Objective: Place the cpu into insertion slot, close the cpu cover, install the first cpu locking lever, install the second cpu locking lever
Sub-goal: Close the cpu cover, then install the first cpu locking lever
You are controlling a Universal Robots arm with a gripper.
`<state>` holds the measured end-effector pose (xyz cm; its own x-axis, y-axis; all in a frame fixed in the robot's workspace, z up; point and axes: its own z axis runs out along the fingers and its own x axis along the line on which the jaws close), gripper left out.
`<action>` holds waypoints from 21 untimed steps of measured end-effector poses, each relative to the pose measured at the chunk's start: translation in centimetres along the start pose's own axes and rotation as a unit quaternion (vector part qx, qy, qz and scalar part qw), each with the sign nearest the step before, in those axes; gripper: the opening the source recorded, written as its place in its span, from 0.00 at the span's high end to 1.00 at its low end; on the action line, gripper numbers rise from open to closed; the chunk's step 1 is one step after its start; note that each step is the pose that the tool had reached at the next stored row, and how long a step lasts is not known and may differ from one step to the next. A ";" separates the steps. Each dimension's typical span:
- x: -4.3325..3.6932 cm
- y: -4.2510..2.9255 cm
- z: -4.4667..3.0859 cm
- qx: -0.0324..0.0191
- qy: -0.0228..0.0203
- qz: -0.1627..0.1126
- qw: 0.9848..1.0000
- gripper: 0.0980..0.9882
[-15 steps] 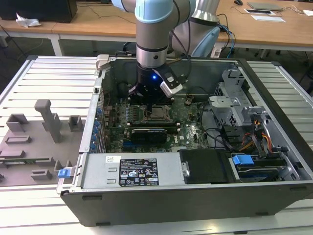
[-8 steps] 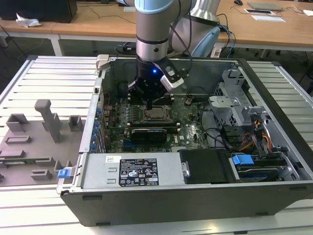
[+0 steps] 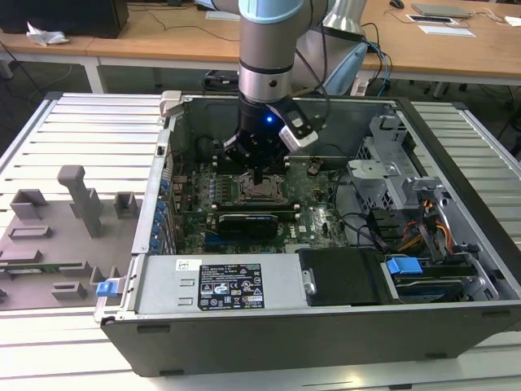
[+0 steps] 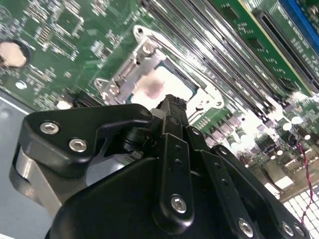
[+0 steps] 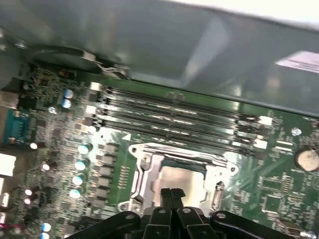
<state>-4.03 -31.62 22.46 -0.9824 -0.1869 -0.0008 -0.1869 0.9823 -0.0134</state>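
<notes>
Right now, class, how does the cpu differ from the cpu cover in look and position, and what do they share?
The cpu is a solid pale square; the cpu cover is a shiny silvery frame with an open middle. The cpu lies inside that window; the cpu cover runs around it. Both look metallic and roughly square, and appear to lie flat on the green motherboard.

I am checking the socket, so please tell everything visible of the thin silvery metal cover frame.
The thin square silvery metal cpu cover appears to lie flat on the green motherboard. Its frame surrounds a window where the pale grey cpu shows. The black gripper, jaws shut, stands over its edge.
</notes>
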 end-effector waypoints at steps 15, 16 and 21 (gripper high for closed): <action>-0.45 -0.21 -1.34 0.013 0.003 0.028 1.000 0.99; -0.45 -0.21 -1.34 0.013 0.003 0.028 1.000 0.99; -0.45 -0.21 -1.34 0.013 0.003 0.029 1.000 0.99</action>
<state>-3.55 -31.72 23.80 -0.9914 -0.1305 0.0044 -0.1305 0.9907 -0.0386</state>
